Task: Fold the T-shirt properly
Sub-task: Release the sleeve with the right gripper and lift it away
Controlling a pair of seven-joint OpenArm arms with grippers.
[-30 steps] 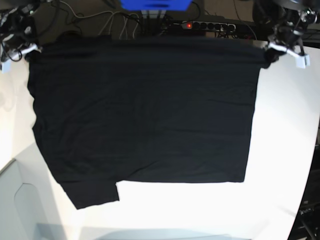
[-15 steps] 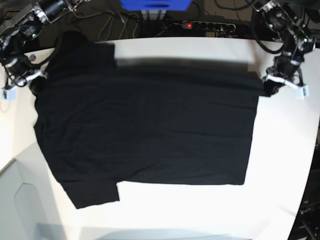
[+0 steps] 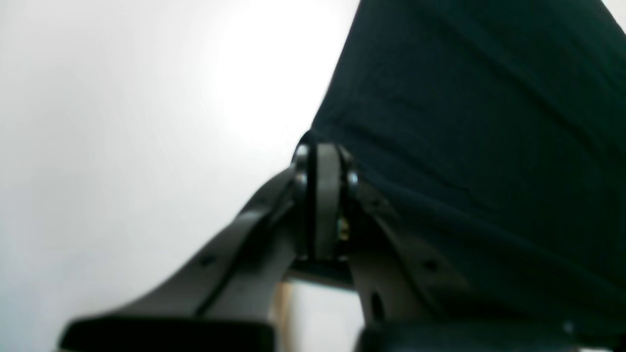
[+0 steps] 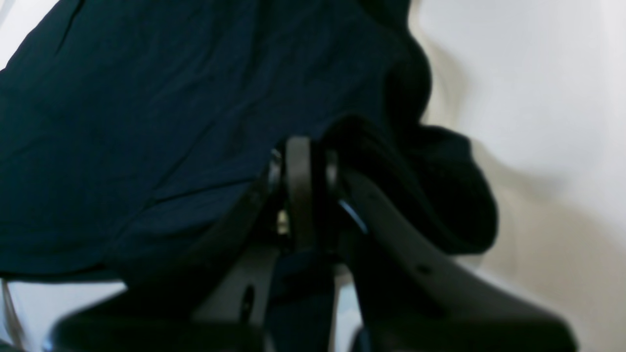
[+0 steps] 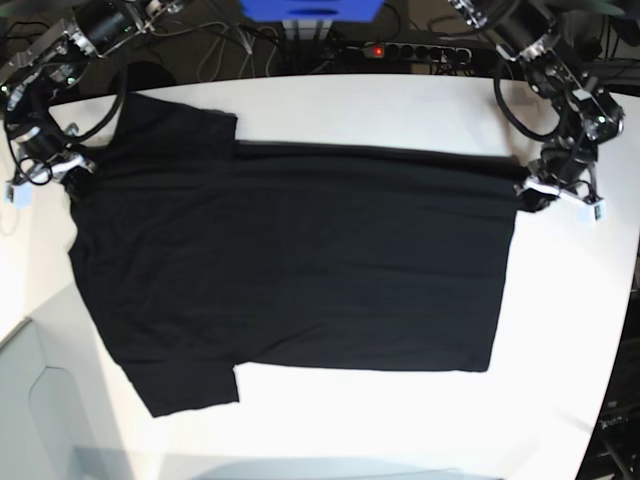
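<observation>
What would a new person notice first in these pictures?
First, the big black T-shirt, spread over most of the white table. Then the two grippers pinching its far corners: the left gripper at the picture's right edge, the right gripper at its left.

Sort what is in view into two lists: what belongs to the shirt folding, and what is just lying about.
Belongs to the job:
T-shirt
left gripper, shut on a shirt corner
right gripper, shut on the opposite corner
table

Lying about:
power strip
blue box
</observation>
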